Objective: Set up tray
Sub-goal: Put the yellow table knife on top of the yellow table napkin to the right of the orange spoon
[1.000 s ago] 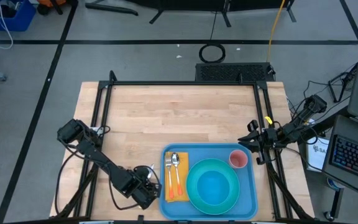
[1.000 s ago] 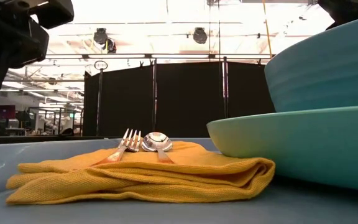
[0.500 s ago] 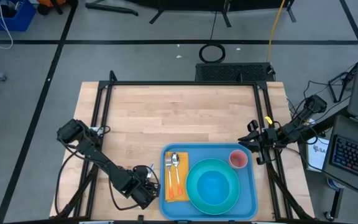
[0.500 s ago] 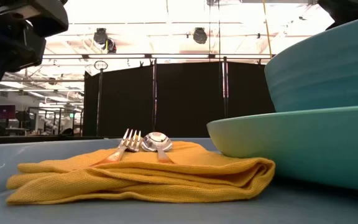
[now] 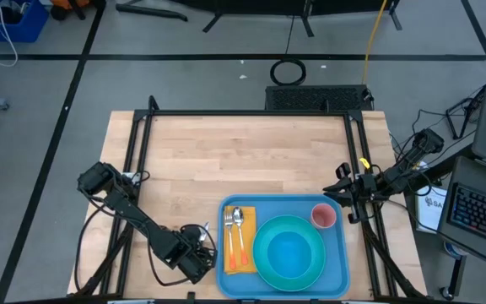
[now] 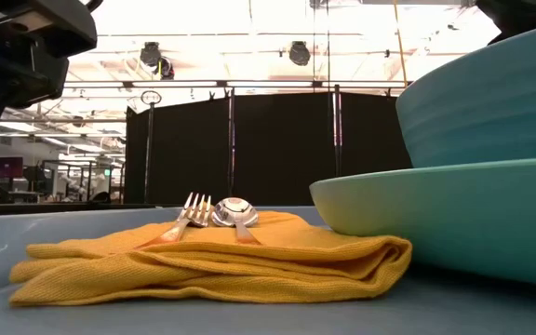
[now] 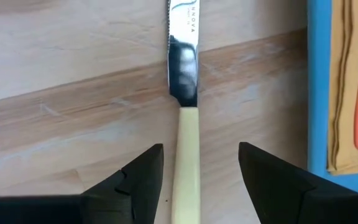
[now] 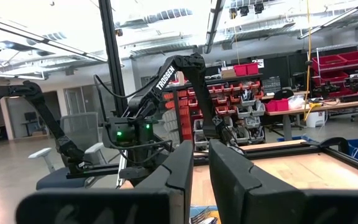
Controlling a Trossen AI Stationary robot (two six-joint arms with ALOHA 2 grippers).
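Hovering open, left claw straddles knife beside tray.

"TROSSEN" on far arm (white)

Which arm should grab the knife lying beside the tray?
Left. The left gripper is open astride the knife handle, beside the tray. The right gripper sits at the far corner.

Light-blue rimmed tray flat at the table's near edge.
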